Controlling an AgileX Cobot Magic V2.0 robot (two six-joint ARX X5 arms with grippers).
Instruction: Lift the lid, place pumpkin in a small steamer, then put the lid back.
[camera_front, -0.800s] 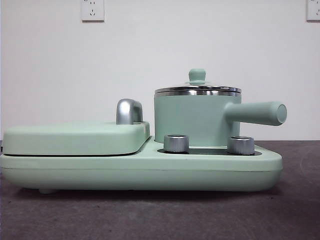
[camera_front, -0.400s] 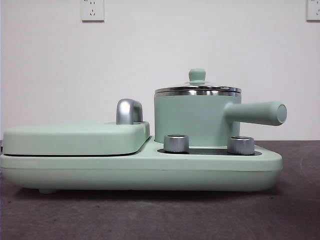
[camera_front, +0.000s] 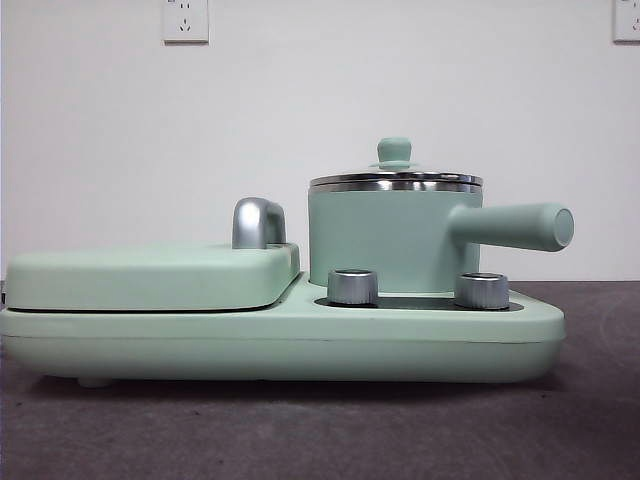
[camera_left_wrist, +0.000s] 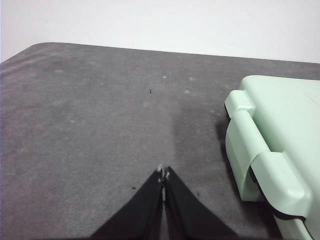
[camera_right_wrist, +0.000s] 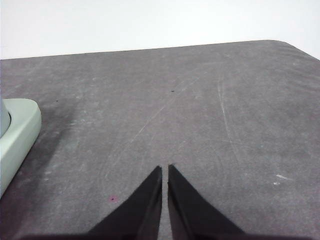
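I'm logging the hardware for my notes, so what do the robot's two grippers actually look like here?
Only the jaw tips show. The left gripper and the right gripper each have two matte black jaws, flat-sided and tapering to narrow points like wedges. The left tips carry small pale flecks. No cables, labels or arm links are visible in any view.

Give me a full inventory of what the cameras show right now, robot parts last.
small steamer: one, mint-green, on the cooker base's right half
lid: one, steel rim, mint knob, closed on the steamer
griddle cover: one, mint-green, chrome handle, on the base's left half
cooker base: one, mint-green, on the table
dials: two, silver, below the steamer
table: one, dark grey
wall sockets: two, white
pumpkin: not in view
left gripper: black, shut, over bare table
right gripper: black, shut, over bare table
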